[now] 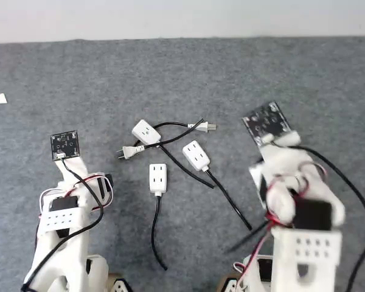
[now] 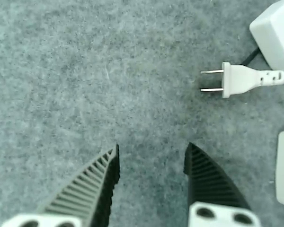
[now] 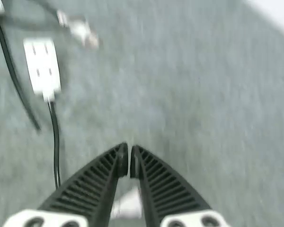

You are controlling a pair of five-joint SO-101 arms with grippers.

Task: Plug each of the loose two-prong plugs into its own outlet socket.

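The grey, felt-like table (image 1: 231,73) bears three white outlet sockets (image 1: 157,178), two loose plugs (image 1: 129,152), black cords (image 1: 225,198) and what may be paper scraps (image 1: 0,98).

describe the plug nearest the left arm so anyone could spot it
On the grey carpet, find the cord tangle between the arms. The white plug lies at its edge nearest the left arm, prongs pointing that way, unlike the other plug.
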